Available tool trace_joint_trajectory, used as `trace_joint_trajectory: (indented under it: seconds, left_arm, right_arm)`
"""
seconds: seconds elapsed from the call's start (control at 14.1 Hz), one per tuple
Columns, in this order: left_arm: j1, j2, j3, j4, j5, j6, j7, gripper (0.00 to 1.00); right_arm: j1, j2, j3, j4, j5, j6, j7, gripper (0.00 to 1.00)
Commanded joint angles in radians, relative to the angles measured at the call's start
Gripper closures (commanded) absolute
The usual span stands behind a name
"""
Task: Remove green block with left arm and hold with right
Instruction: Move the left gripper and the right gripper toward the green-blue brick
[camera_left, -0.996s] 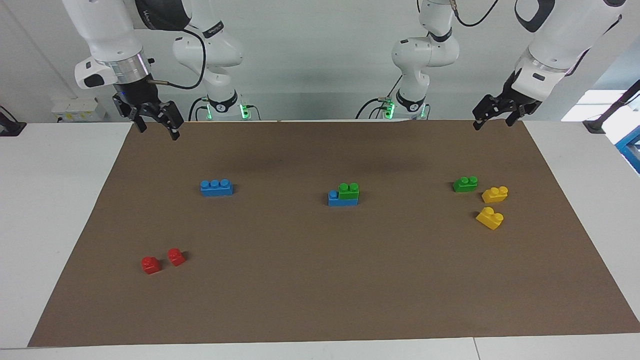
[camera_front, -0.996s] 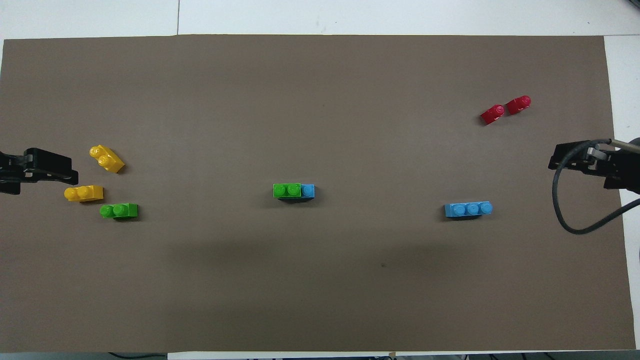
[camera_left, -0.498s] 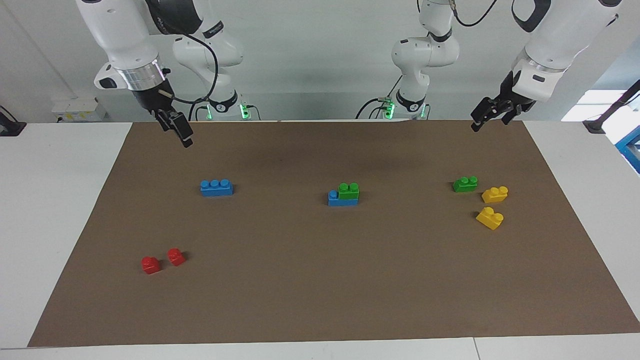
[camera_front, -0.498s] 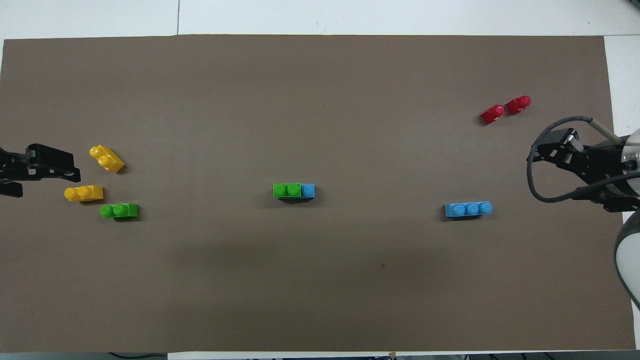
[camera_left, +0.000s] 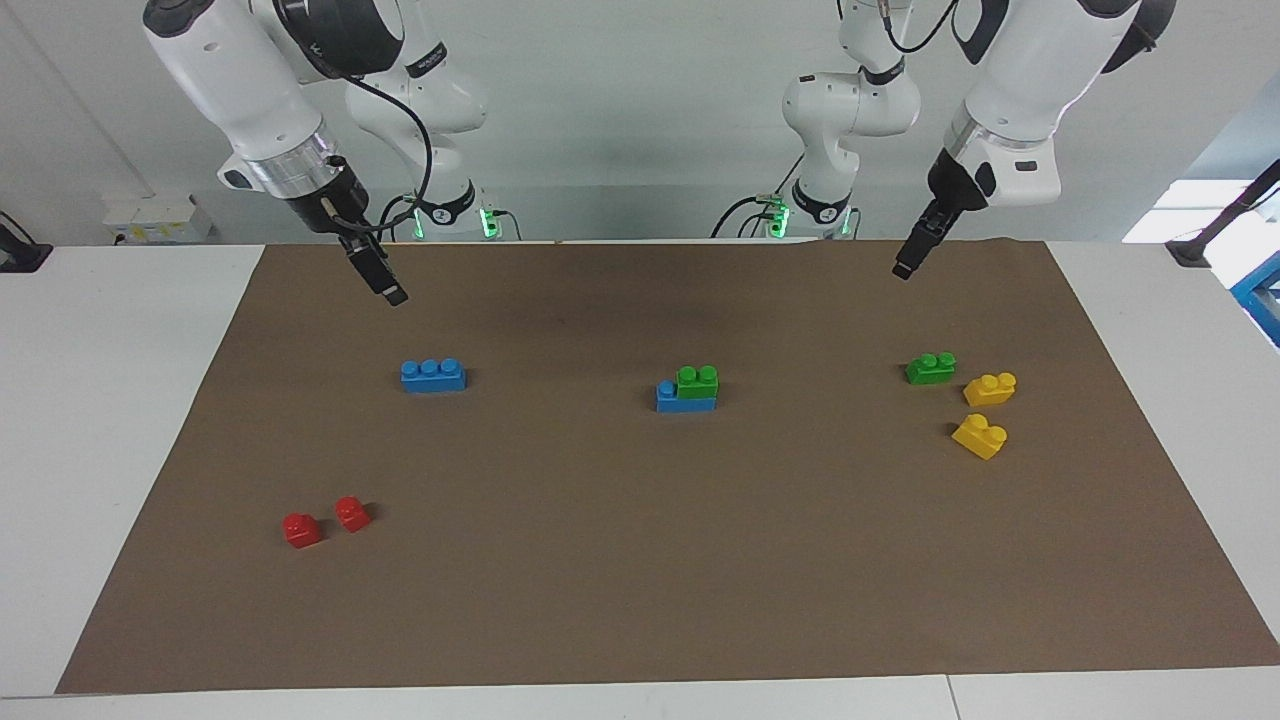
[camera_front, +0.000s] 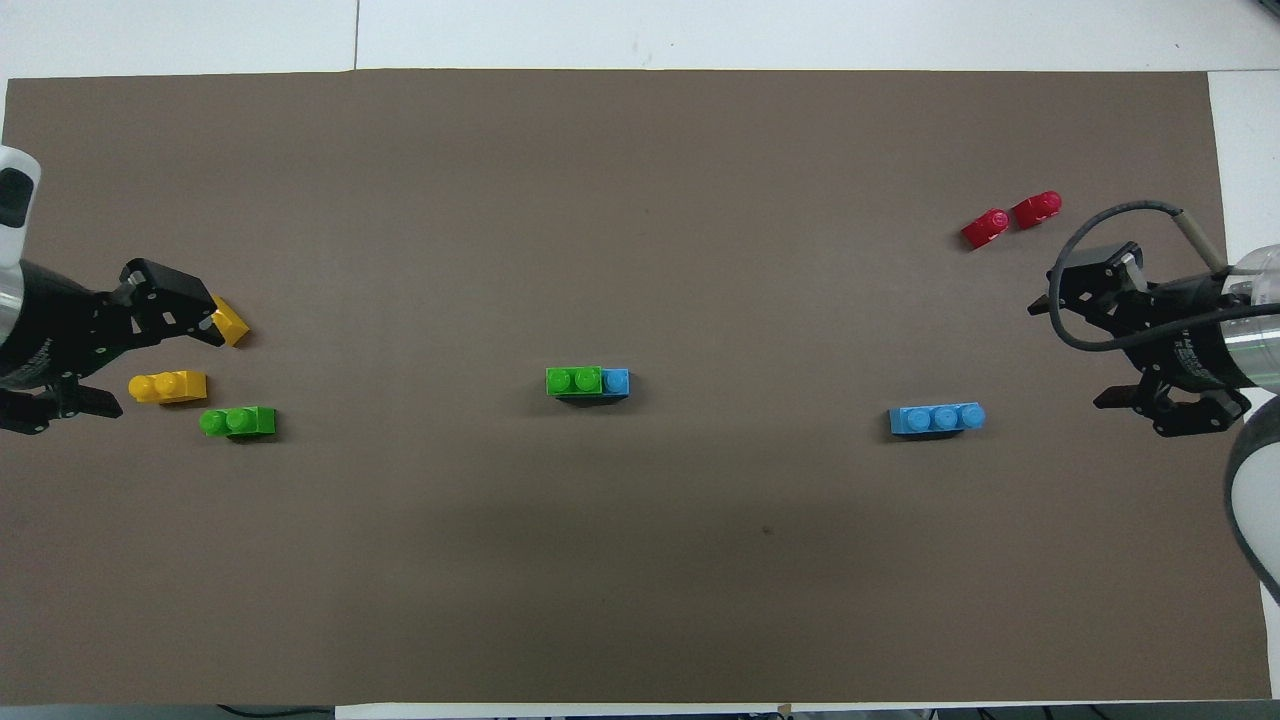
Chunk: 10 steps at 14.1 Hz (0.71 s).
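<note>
Still at the approach: both hands, left hand (camera_left: 908, 262) and right hand (camera_left: 385, 285), wide and empty above the desk (camera_left: 60, 420), with the green block (camera_left: 697, 381) stacked on the blue brick (camera_left: 672, 398) mid-mat, needing right to pin blue, left to pull green.

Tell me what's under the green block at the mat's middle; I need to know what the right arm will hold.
The green block sits on a blue block, covering all but one stud at one end. The covered studs cannot be seen.
</note>
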Motion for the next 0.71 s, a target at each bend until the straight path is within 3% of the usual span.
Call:
trace_joint_trajectory:
  seconds: [0.0, 0.28, 0.64]
  left_arm:
    - [-0.052, -0.056, 0.012, -0.092, -0.009, 0.077, -0.287, 0.0]
    - [-0.087, -0.071, 0.012, -0.144, -0.023, 0.203, -0.648, 0.0]
    - [-0.155, -0.104, 0.012, -0.218, -0.03, 0.267, -0.753, 0.0]
  right_arm:
    - [-0.005, 0.035, 0.001, -0.01, 0.115, 0.026, 0.072, 0.0]
    - [0.018, 0.105, 0.006, -0.027, 0.271, 0.063, 0.104, 0.01]
    - [0.113, 0.188, 0.004, -0.076, 0.413, 0.192, 0.119, 0.02]
